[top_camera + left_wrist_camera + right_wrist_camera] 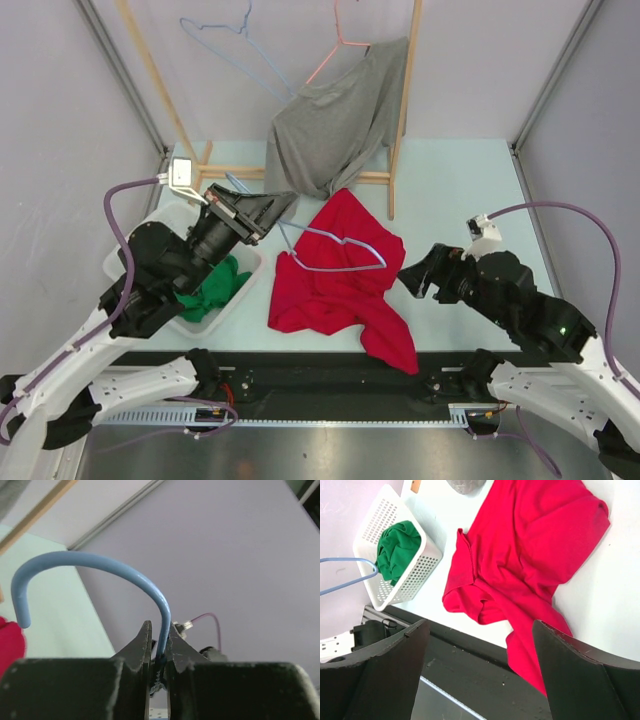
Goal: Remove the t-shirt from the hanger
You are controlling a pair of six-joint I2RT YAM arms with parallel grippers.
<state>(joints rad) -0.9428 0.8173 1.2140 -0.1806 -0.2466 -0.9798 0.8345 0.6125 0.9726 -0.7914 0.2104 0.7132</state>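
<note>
One risk: left gripper (pixel 159 630) is pinching only thin hanger (pixel 100 561) wire; right gripper (pixel 480 625) is gaping empty, and the mid-frame t-shirt (pixel 535 545) is off the hanger.

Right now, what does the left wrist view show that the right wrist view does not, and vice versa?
Only the left wrist: the left gripper shut on the blue hanger just below its hook. Only the right wrist: the right gripper open and empty, and a white basket holding a green garment. Both: the red t-shirt, the hanger and the table.
</note>
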